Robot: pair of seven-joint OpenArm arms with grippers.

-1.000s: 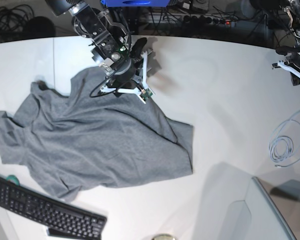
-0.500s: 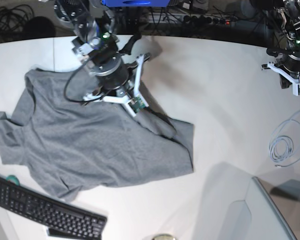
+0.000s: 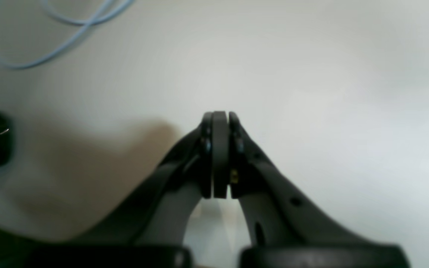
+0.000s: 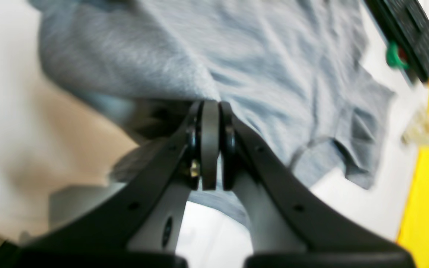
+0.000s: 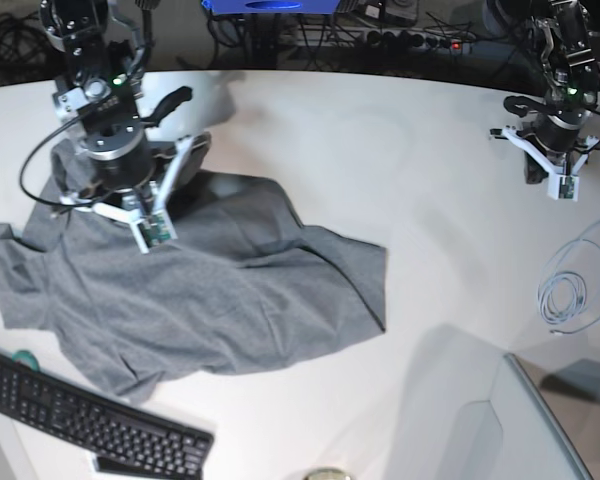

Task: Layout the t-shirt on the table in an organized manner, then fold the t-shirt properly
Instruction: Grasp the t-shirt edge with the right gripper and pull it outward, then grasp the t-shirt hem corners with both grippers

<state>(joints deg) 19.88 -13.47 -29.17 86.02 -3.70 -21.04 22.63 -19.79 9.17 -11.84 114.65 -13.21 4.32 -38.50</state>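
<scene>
Right tool (image 4: pixel 210 106) is pinched shut, tips at a fold of the t-shirt (image 5: pixel 200 290); wrist view shows grey cloth bunched right at the tips, but I can't tell whether fabric is actually caught between them. In the base view that tool (image 5: pixel 140 205) sits over the upper-left part of the shirt, near the far side of the bench (image 5: pixel 400 150). T-shirt lies crumpled on the left half of the bench, not flat: one sleeve sticks out at far left, a ridge of folded cloth runs from under the right tool toward the shirt's right edge, lower hem rumpled just above the black keyboard (image 5: pixel 90 415). Keyboard is at the front-left corner, close to the shirt but apart from it; a small green item (image 5: pixel 24 356) peeks out by its upper-left end. Left tool (image 3: pixel 220 119) is fully closed on nothing, pads pressed together over bare white bench. In the base view it (image 5: pixel 555 170) hangs at the far right, well apart from the shirt. A coiled pale blue cable (image 5: pixel 565 295) lies on the bench nearer the front than that tool, not touching it; the same cable (image 3: pixel 50 33) shows blurred at the top left of the left wrist view. Right wrist view is motion-blurred, so fabric detail near the tips is unclear.
</scene>
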